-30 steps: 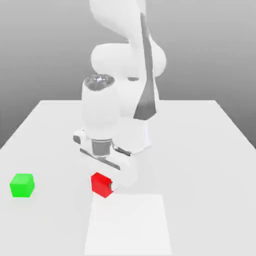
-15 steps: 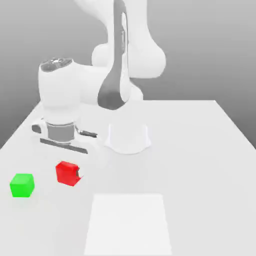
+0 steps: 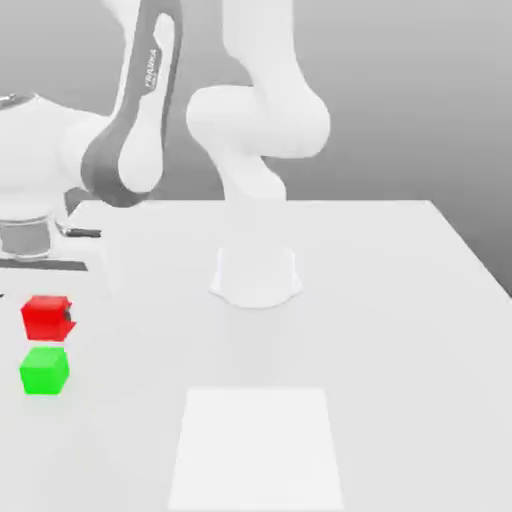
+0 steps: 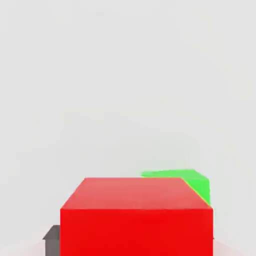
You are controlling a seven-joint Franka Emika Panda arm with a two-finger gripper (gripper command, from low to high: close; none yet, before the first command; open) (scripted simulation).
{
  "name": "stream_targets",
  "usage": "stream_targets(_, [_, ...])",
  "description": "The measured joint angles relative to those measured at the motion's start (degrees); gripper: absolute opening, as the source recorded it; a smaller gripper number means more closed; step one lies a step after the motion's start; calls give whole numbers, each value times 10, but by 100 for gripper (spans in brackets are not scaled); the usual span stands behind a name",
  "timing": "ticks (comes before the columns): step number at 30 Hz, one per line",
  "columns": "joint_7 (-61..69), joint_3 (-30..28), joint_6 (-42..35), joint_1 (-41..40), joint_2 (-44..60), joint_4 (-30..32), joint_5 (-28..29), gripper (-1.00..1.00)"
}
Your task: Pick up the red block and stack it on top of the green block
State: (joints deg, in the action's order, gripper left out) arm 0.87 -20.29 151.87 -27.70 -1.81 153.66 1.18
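Red block (image 3: 46,317) now over green block (image 3: 44,370) — pincer-held (image 3: 48,318)

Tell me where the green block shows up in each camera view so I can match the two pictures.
Exterior view: the green block sits on the table near the exterior view's left edge, directly under the red block.
Hand view: the green block peeks out from behind the red block, mostly covered by it.
Shared landmark: the red block, held in the hand.

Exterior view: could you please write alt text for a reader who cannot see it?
A white robot arm holds the red block in its fingers just above the green block, near the exterior view's left edge of a white table.
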Motion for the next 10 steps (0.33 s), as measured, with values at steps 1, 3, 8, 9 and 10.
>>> stream_targets(1, [26, -5, -4, -7, 1, -5, 0, -100])
stream_targets(3, [60, -1, 18, -24, 30, -10, -23, -100])
stream_targets(8, [125, 45, 99, -40, 122, -17, -104, 100])
stream_targets(9, [125, 45, 99, -40, 122, -17, -104, 100])
stream_targets(10, [125, 45, 99, -40, 122, -17, -104, 100])
